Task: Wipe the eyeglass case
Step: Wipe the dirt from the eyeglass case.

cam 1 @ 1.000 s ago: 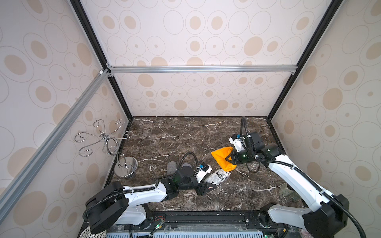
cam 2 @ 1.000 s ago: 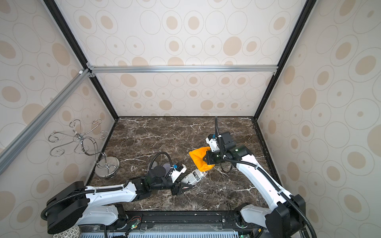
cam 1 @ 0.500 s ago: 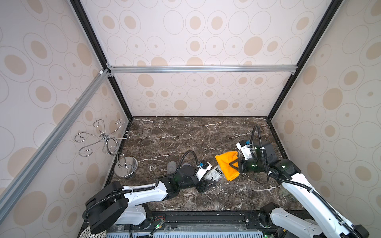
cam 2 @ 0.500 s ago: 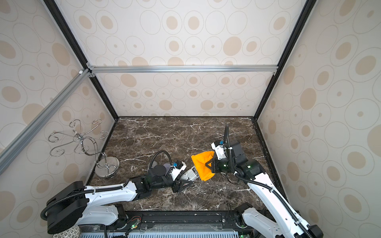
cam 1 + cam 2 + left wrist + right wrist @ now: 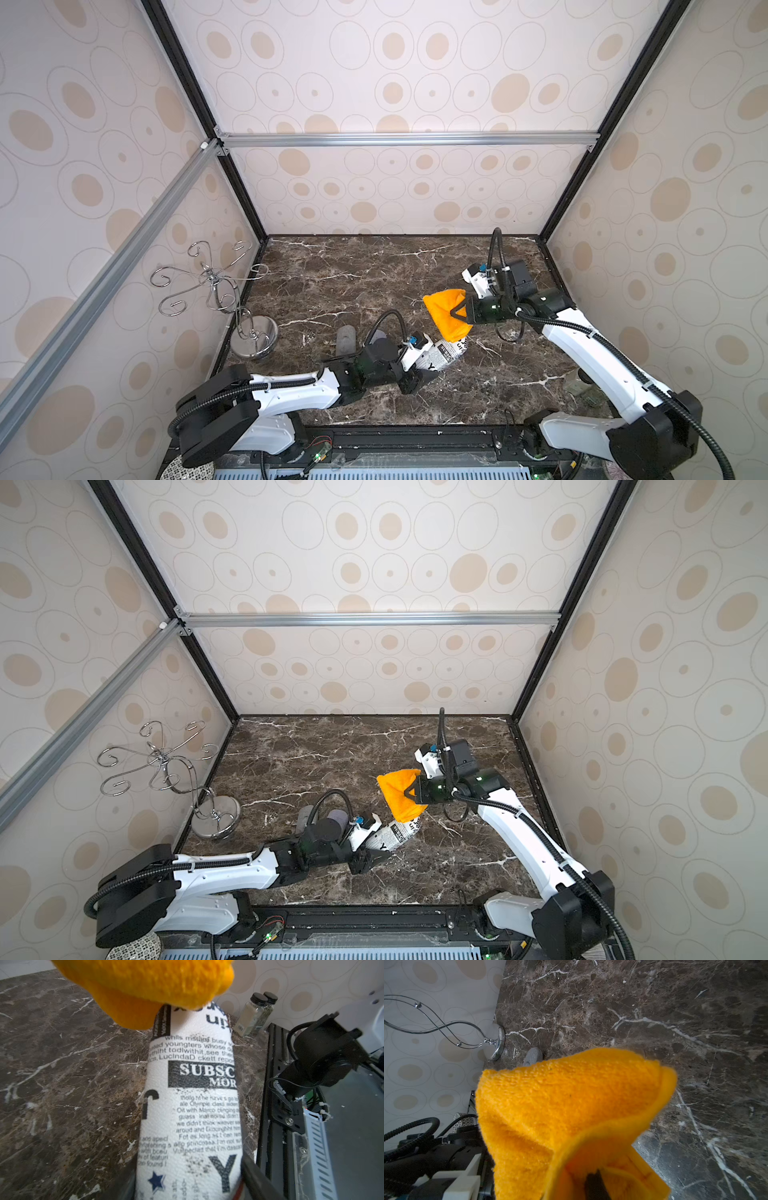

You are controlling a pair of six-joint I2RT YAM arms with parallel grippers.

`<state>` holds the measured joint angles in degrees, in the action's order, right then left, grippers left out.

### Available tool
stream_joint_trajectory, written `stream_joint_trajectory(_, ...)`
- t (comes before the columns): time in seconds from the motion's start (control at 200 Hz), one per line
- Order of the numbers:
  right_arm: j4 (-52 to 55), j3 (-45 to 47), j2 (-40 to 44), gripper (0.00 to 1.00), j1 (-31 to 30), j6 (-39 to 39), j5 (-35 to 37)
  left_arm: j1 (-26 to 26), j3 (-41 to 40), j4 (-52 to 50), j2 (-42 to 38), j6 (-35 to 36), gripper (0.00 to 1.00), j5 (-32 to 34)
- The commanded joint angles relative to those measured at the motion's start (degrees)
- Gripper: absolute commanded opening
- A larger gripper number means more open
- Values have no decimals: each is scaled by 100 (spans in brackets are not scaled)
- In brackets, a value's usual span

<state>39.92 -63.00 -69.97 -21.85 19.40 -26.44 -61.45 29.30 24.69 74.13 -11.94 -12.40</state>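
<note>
Since half a second ago the right hand (image 5: 459, 311) has swung its cloth (image 5: 446, 318) back up the frame, away from the front rail. It is about where it was a second ago, which reads as one back-and-forth stroke. The case (image 5: 442, 355) has hardly shifted.

The wiping itself looks to be the step in hand. In both top views the case lies at lower centre, low over the worktop (image 5: 353, 282). Its near end is in the left hand (image 5: 420, 368) and its far end is under the cloth's lower edge. Whether that far end rests on the worktop cannot be told.

The left hand is closed tight on the case. In the left wrist view a dark finger (image 5: 256, 1178) presses its lower right side. The right hand is pinched shut on a fold of cloth (image 5: 571, 1105), the rest hanging loose.

So far the cloth meets only the far tip. The next stroke probably needs to drag it along the printed length toward the left hand, which holds firm.
</note>
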Motion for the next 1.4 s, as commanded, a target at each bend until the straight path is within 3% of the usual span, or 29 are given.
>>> stream_joint_trajectory(0.0, 463, 1, 464, 0, 15, -328, 595, -193, 481, -322, -119, 603, 46, 766)
stream_joint_trajectory(0.255, 1614, -480, 376, 0, 22, -1023, 604, -772, 974, -808, 197, 1524, 48, 2146)
stream_joint_trajectory(0.48, 2242, -1127, -355, 0, -139, -1500, 528, -1234, 1400, -1203, 570, 2221, 49, 3060)
stream_joint_trajectory(0.97, 2181, -1835, -1683, 0, -1141, -1717, 279, -1666, 1610, -895, 837, 3118, 48, 4131)
stream_joint_trajectory(1.125, 2147, -1525, -1513, 0, -1113, -1422, 1176, -1690, 1515, -712, 744, 3121, 47, 4263)
stream_joint_trajectory(1.396, 2617, -1188, -805, 0, -489, -1201, 2211, -1691, 1327, -650, 699, 3128, 47, 4422)
